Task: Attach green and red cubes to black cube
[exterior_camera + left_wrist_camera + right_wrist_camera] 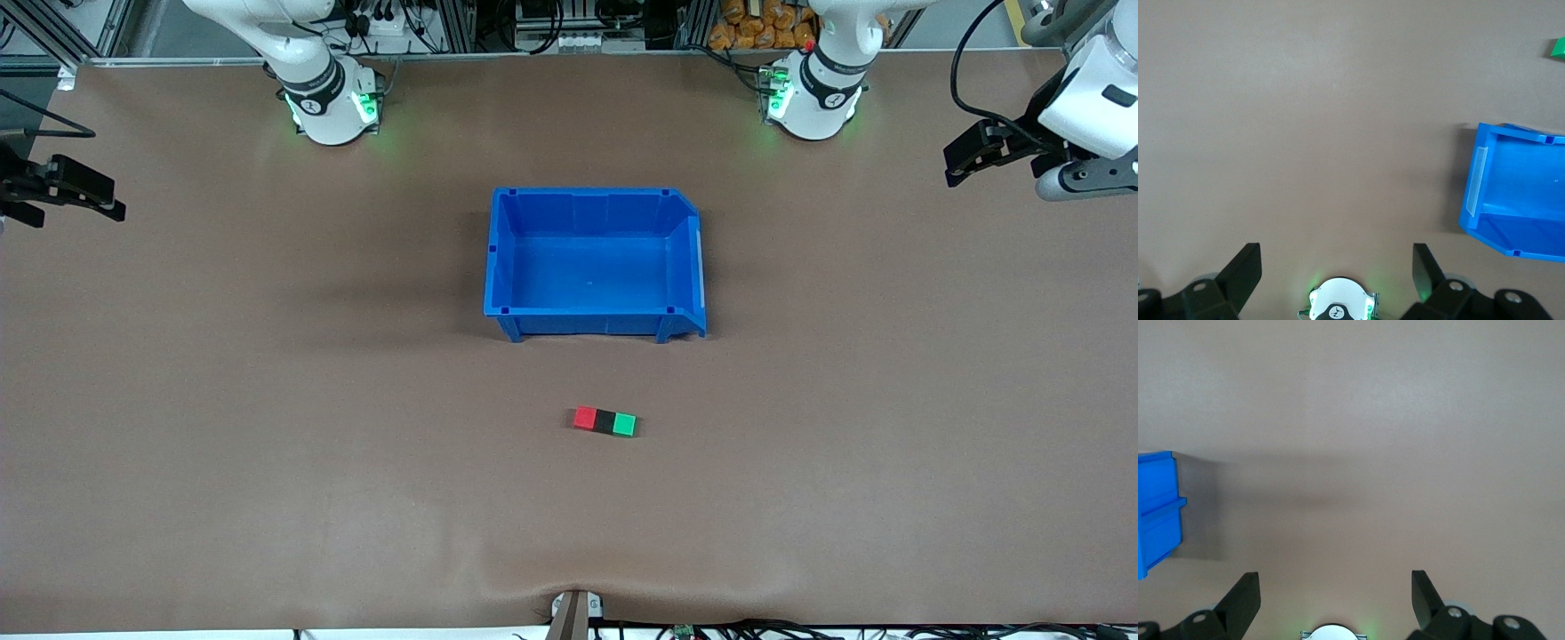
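Observation:
The red cube (584, 418), the black cube (605, 421) and the green cube (626, 425) lie in one touching row on the table, black in the middle, nearer to the front camera than the blue bin (498, 267). A corner of the green cube shows in the left wrist view (1558, 48). My left gripper (958, 164) is open and empty, up over the left arm's end of the table; it shows in its wrist view (1337, 257). My right gripper (108, 200) is open and empty over the right arm's end; it shows in its wrist view (1335, 583).
The blue bin stands empty in the middle of the table, also in the left wrist view (1485, 173) and the right wrist view (1158, 507). The arm bases (333, 98) (813, 93) stand along the table's edge farthest from the front camera.

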